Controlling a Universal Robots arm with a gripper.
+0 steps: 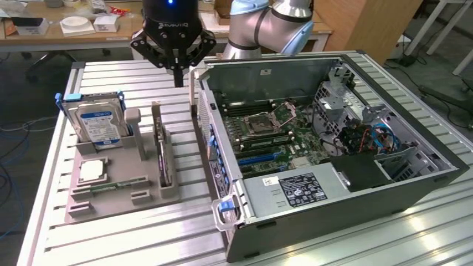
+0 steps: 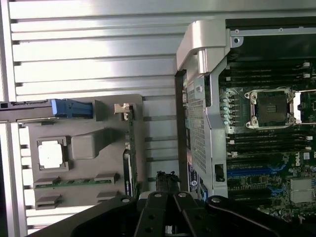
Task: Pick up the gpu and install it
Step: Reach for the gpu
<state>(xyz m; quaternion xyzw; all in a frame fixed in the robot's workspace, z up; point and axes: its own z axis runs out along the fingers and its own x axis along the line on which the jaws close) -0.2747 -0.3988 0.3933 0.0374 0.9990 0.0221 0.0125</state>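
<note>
Exterior view: fingers (image 1: 178, 76) tight together, apparently empty; wrist view: gpu (image 2: 131, 148) edge-on in its holder (image 2: 79, 169).

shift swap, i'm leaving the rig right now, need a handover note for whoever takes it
Gripper: shut, holding nothing, hanging over the gap between the grey tray and the open computer case.
gpu: standing on edge in the tray slot nearest the case, not gripped.
Done: nothing visible yet.
Left: the whole pick-up and install.
</note>
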